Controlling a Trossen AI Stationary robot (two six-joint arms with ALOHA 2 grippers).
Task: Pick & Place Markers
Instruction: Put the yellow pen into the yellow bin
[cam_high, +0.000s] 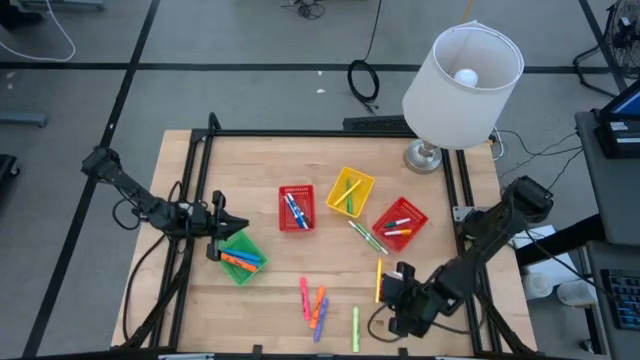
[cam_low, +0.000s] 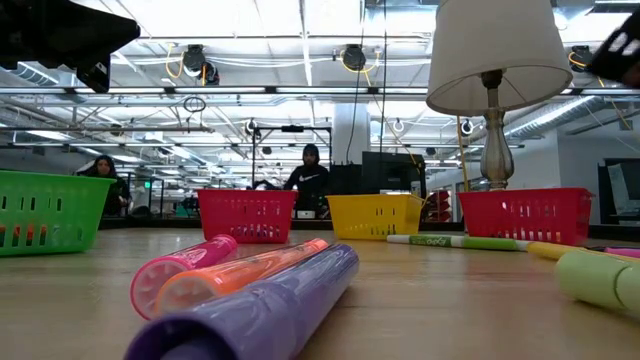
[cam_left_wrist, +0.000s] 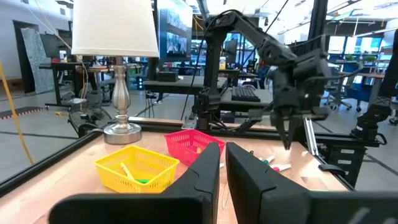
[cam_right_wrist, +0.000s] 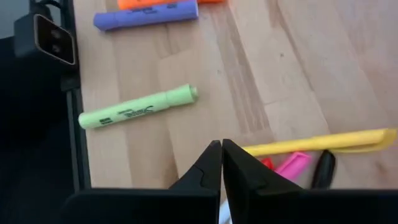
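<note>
At five o'clock on the table my right gripper (cam_right_wrist: 221, 148) hangs pinched shut on nothing above the yellow marker (cam_right_wrist: 323, 142), while my left gripper (cam_high: 222, 226), nearly closed and empty, waits at nine o'clock by the green basket (cam_high: 240, 256).

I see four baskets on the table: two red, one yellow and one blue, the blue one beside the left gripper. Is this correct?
Not quite. The basket beside the left gripper is green, not blue, as the high view shows. The rest holds: two red baskets and one yellow basket.
</note>
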